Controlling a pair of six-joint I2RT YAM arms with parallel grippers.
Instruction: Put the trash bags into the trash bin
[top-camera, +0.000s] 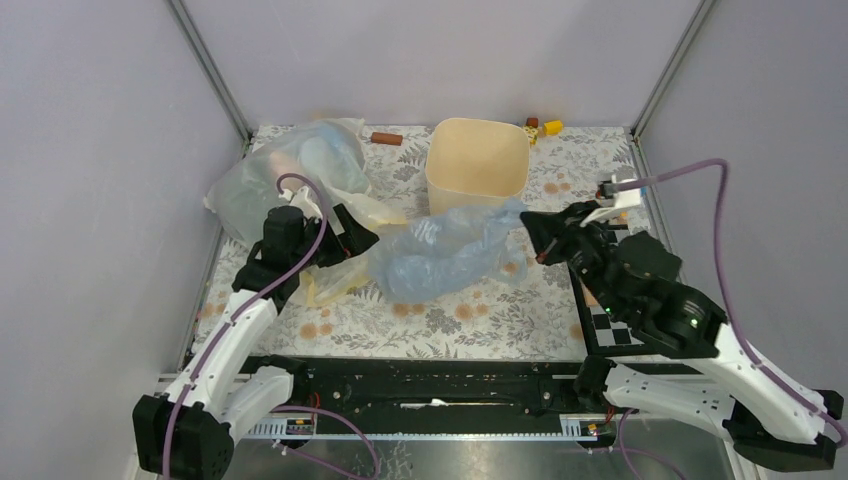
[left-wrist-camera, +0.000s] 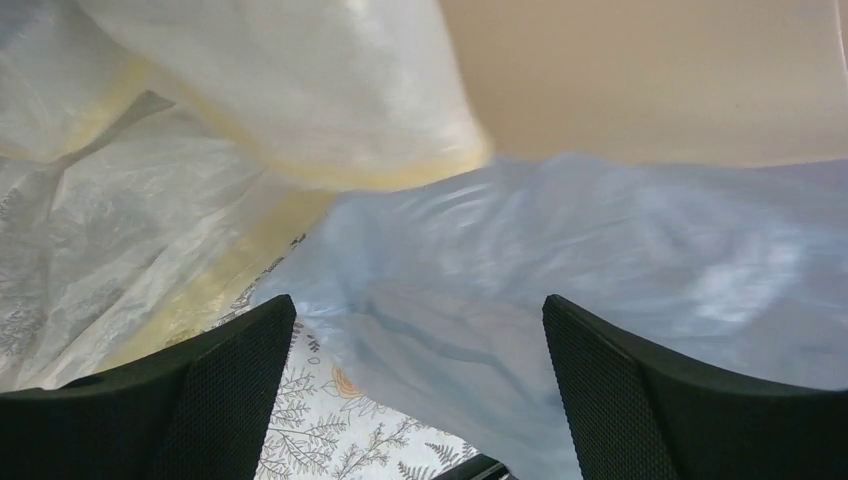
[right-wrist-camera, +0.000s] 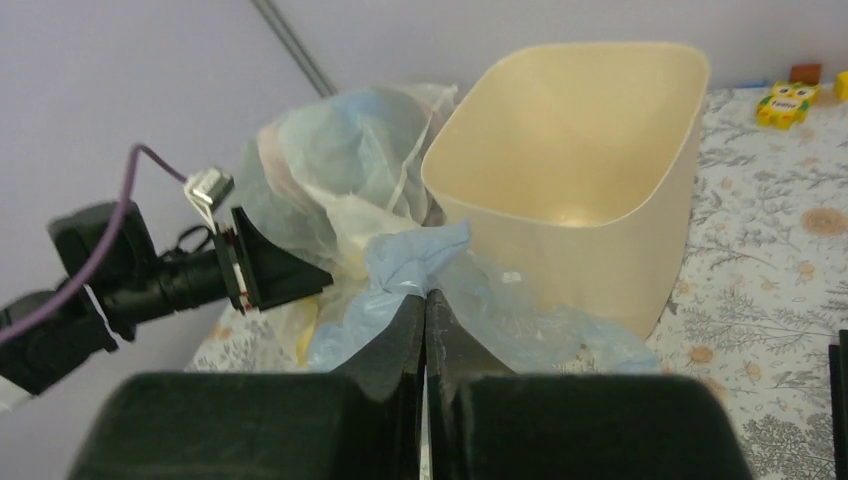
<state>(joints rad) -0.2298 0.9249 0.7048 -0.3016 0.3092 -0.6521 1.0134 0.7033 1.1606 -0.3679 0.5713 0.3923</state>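
The floral-patterned surface (top-camera: 450, 325) carries everything. At its far left sits a bulky clear whitish plastic bag (top-camera: 262, 180). It is part of the job.

To its right, at the far edge, the cream-beige square plastic bin (top-camera: 477, 170) stands upright. The right wrist view shows no bag inside it.

The thin, crinkly, translucent pale blue plastic bag (top-camera: 440, 258) hangs from the right gripper over the surface just in front of the bin. None of it is over the rim.

A pale yellow plastic bag (top-camera: 325, 288) lies beside the blue one on its left, partly under it.

The right gripper (right-wrist-camera: 425, 305) has its jaws closed tight on a bunched corner of the pale blue plastic bag, close to the bin's near side. The left gripper (left-wrist-camera: 418, 312) has its jaws spread wide. The bag's other end lies between them, loose and not pinched.

A small brown cylinder (top-camera: 386, 138) and a yellow owl toy (top-camera: 551, 127) rest at the far edge.

I judge the task barely begun. One end is gripped, but the bag has yet to be lifted over the rim and its length fed in.
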